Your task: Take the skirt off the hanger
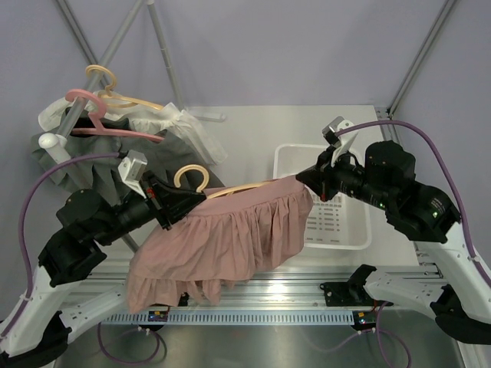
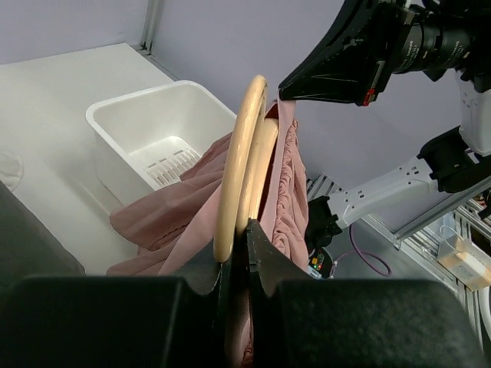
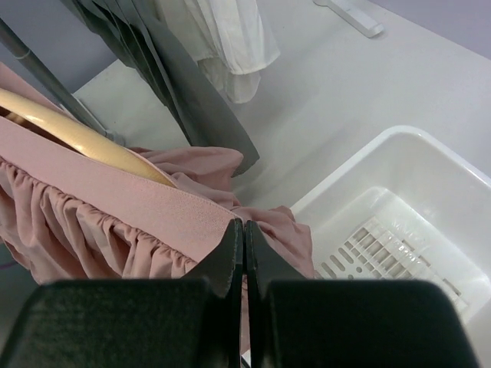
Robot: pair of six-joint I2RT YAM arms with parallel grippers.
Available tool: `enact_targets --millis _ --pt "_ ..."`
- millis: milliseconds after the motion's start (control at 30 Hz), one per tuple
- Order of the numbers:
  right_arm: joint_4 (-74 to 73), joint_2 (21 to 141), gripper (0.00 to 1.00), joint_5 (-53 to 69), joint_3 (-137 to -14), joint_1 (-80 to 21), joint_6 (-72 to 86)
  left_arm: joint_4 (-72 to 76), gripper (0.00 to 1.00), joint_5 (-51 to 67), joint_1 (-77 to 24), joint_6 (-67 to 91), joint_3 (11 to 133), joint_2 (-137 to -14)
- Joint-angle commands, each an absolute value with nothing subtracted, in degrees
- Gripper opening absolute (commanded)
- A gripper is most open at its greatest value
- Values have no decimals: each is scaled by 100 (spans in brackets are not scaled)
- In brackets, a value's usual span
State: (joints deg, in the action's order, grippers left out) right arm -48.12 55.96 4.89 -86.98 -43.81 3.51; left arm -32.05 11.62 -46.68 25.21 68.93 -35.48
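Observation:
A pink gathered skirt (image 1: 222, 241) hangs on a pale wooden hanger (image 1: 196, 178), held in the air between the arms. My left gripper (image 1: 196, 201) is shut on the hanger near its hook end; in the left wrist view the hanger (image 2: 239, 165) runs up from between the jaws with the skirt (image 2: 288, 184) draped beside it. My right gripper (image 1: 305, 180) is shut on the skirt's waistband at its right end. In the right wrist view the waistband (image 3: 123, 195) meets the closed fingertips (image 3: 230, 241), and the hanger (image 3: 73, 126) shows above it.
A white plastic basket (image 1: 337, 230) stands under the right gripper; it also shows in the left wrist view (image 2: 146, 123) and the right wrist view (image 3: 399, 222). A rack at back left holds a pink hanger (image 1: 88, 103), a wooden hanger (image 1: 115, 88), and grey and white garments (image 1: 173, 130).

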Motion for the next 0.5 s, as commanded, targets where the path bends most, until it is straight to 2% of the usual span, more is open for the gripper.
enact_targets --millis 0,133,467 --pt "-4904 5450 0 -220 -8606 -4201 325 -2480 0 1046 -4658 2461 6839 -3034" --pt "-4773 5169 0 -281 -8000 -4149 404 -1987 0 985 -4658 2470 6680 -2761" --pt "-4624 4676 0 -63 -7260 -4043 571 -1934 0 668 -4658 2408 6662 -2479"
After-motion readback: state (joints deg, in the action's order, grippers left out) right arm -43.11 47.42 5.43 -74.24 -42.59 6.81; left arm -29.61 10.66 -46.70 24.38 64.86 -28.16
